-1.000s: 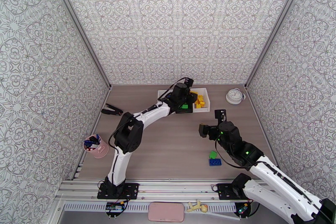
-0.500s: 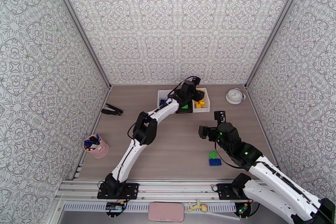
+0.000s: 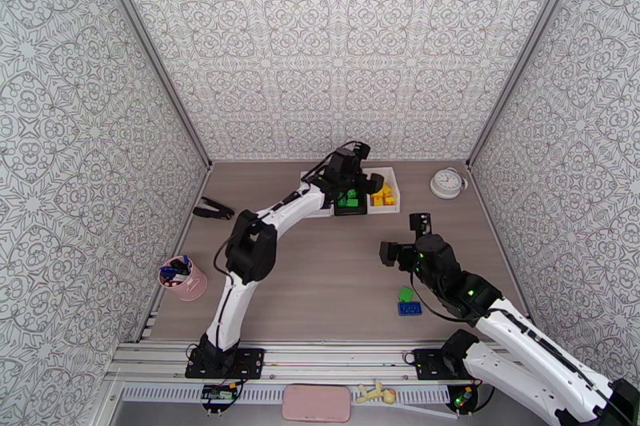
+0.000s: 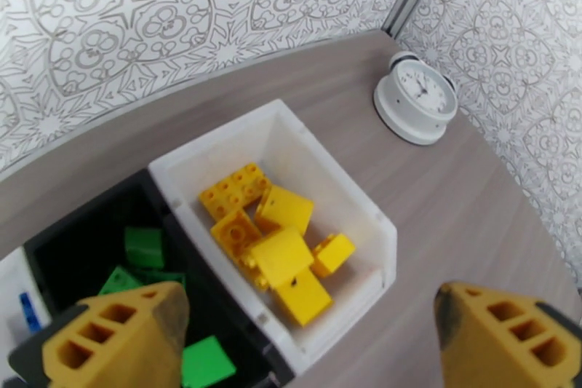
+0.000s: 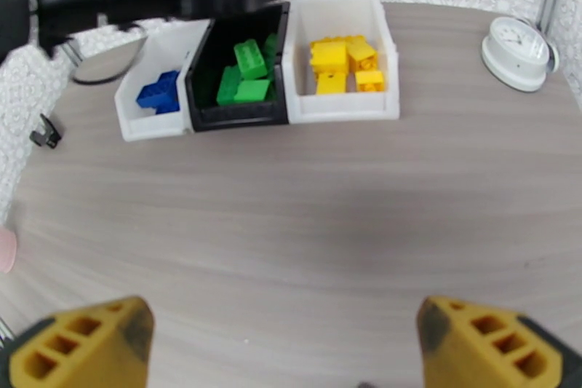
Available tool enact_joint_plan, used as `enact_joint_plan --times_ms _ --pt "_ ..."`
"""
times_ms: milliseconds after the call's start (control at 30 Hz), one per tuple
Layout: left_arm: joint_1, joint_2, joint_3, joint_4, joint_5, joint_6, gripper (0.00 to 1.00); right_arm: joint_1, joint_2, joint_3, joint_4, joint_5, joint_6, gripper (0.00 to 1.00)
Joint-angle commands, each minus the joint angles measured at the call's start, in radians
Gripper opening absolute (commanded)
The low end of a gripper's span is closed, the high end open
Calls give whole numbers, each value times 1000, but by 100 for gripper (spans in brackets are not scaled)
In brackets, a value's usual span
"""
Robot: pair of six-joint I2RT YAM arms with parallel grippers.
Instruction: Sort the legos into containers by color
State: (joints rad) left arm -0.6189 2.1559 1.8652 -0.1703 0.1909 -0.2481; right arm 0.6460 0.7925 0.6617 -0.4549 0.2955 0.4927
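Legos sorted: we judge most done; yellow legos [image 5: 340, 62], green legos [image 5: 246, 75] and blue legos [image 5: 160, 91] lie apart in 3 bins at the far worktop [image 5: 291, 200].
Legos left: 1 green brick [image 3: 406, 292] and 1 blue brick [image 3: 410, 308], just beside each other on the near right of the worktop.
Bins: left white bin [image 5: 149, 129] holds blue; black bin [image 5: 236, 117], green; right white bin [image 5: 342, 110], yellow.
Grippers: we see the left gripper [image 4: 307, 302] spread wide and empty above the black and right bins; the right gripper [image 5: 285, 313] spread wide, empty, over the worktop.
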Motion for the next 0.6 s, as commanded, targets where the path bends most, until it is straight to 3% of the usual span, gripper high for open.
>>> enact_joint_plan --times_ms 0,333,567 --pt "4 -165 -179 119 30 29 100 -6 -15 9 -54 18 38 100" --pt "-31 -569 -687 198 25 62 99 -11 3 21 -188 58 61 99" --pt "-171 -824 -938 187 -12 192 100 -12 54 11 -241 17 144 99"
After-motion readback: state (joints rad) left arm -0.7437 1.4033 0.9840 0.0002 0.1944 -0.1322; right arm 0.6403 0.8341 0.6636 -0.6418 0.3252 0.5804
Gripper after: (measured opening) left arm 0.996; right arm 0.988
